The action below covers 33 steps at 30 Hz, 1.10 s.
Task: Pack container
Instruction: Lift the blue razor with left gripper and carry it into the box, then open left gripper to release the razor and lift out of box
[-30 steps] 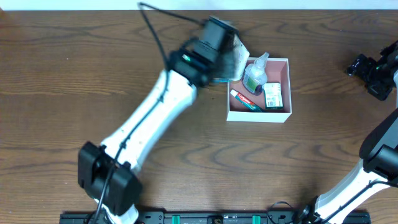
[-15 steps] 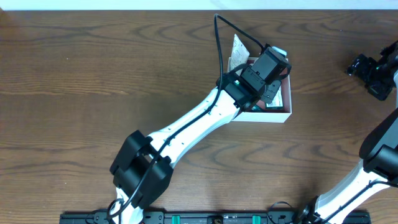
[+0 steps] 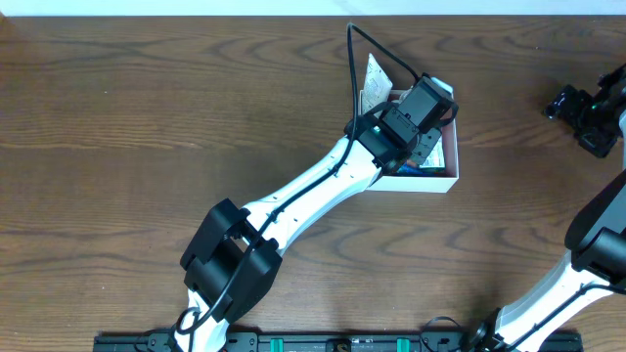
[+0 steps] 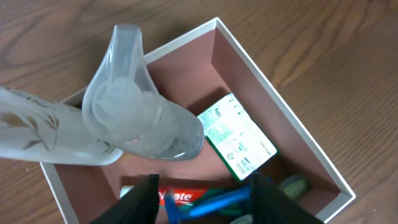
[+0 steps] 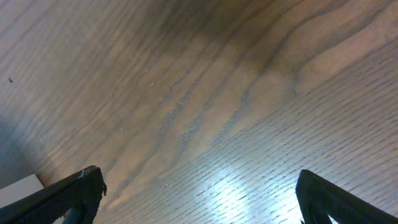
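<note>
The container [image 3: 430, 182] is a square white-walled box with a pink inside, on the table at centre right. In the left wrist view the container [image 4: 283, 106] holds a clear-capped bottle [image 4: 137, 118], a green-and-white soap packet [image 4: 239, 140] and a red toothpaste tube [image 4: 180, 197]. My left gripper [image 3: 421, 132] hangs above it. Its fingers [image 4: 202, 199] are opening over a blue plastic item [image 4: 230, 199], just above the toothpaste. My right gripper [image 3: 587, 112] is at the far right, and its fingers [image 5: 199, 193] are wide apart over bare wood.
A white squeeze tube [image 3: 370, 70] sticks up at the container's back left corner. A small greenish item [image 4: 292, 185] lies in the container's near right corner. The left arm lies diagonally across the table's middle. A white corner [image 5: 18, 186] shows at lower left in the right wrist view.
My left arm has swung right from beside the container's left wall to over its inside, and is still moving slowly. The right arm has not moved.
</note>
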### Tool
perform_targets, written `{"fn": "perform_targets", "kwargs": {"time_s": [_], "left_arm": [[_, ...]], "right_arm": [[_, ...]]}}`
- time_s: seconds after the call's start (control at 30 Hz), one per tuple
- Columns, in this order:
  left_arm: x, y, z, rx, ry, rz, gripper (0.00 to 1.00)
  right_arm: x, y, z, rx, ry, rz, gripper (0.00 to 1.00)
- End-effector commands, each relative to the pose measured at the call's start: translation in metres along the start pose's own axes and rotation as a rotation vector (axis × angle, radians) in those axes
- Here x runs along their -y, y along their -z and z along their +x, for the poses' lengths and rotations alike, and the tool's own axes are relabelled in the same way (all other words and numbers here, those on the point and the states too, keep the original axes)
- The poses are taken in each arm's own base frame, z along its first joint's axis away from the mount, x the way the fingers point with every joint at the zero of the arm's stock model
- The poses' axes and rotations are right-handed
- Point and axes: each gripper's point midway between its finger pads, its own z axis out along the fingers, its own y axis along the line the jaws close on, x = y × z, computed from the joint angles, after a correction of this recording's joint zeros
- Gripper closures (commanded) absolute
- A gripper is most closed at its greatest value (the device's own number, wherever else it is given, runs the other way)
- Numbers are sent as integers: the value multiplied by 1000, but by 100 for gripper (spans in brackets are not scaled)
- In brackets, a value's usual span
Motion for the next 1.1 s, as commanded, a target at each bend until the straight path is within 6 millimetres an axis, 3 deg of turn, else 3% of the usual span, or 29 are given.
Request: {"fn": "perform_targets", "kwargs": {"time_s": [0.0,0.1,0.23,0.43,0.53,0.6,0.7,0.9,1.07], "left_arm": [[-10,2,4,-19,-10,-38,48],[-30,21,4,-28,7,-114,43],[-73,64,13,-75,93,-256,36],[-139,131,63,-255,336,-425,35],[-160,155,85,-327,427,-485,34],[-167,166,98,-381,452,-504,2],[-174,173,111,-440,458,-527,2],[-174,174,112,-445,459,-528,2],[-164,173,118,-484,476,-473,2]], "right_arm": [[0,10,-3,20,-11,-1,1],[0,10,-3,20,-11,-1,1],[0,10,-3,20,-11,-1,1],[0,10,-3,20,-11,-1,1],[0,10,-3,20,-11,-1,1],[0,10,-3,21,-12,-1,1],[0,10,-3,20,-11,-1,1],[0,10,-3,20,-11,-1,1],[0,10,-3,20,-11,-1,1]]}}
